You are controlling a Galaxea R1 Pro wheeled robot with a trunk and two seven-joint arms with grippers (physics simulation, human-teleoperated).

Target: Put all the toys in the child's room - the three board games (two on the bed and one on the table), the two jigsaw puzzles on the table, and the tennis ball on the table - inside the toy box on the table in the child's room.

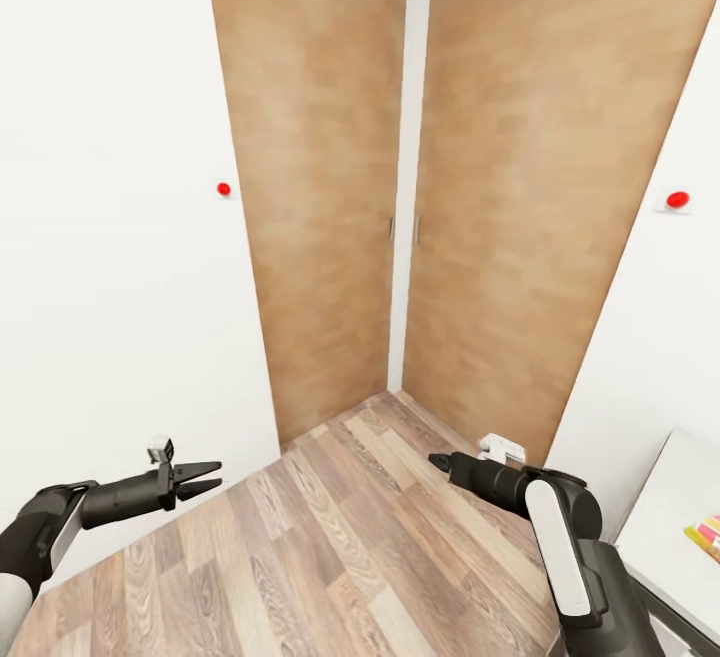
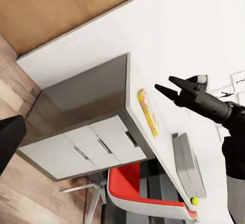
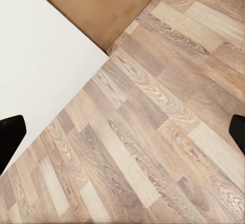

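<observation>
Wooden doors (image 1: 320, 187) meet in a corner ahead, plank floor (image 1: 340, 557) below. Both arms hover over bare floor. Left gripper (image 1: 200, 477) has its fingers apart, holding nothing; right gripper (image 1: 440, 460) points left across the floor, its jaw state unclear. Beyond the right gripper's outer side stands a white table (image 2: 97, 106) with drawers, bearing a colourful flat box (image 2: 148, 112), a tennis ball (image 2: 194, 201) and a grey tray (image 2: 188, 162); a red chair (image 2: 138, 193) sits under it.

tan wood-grain doors (image 1: 320, 187), white walls (image 1: 110, 237) with red buttons (image 1: 223, 189), mixed brown plank floor (image 1: 340, 557), white table (image 2: 168, 45) with grey drawers (image 2: 97, 150), red chair (image 2: 132, 193), yellow-green tennis ball (image 2: 194, 201), multicolour board game (image 2: 148, 111)
</observation>
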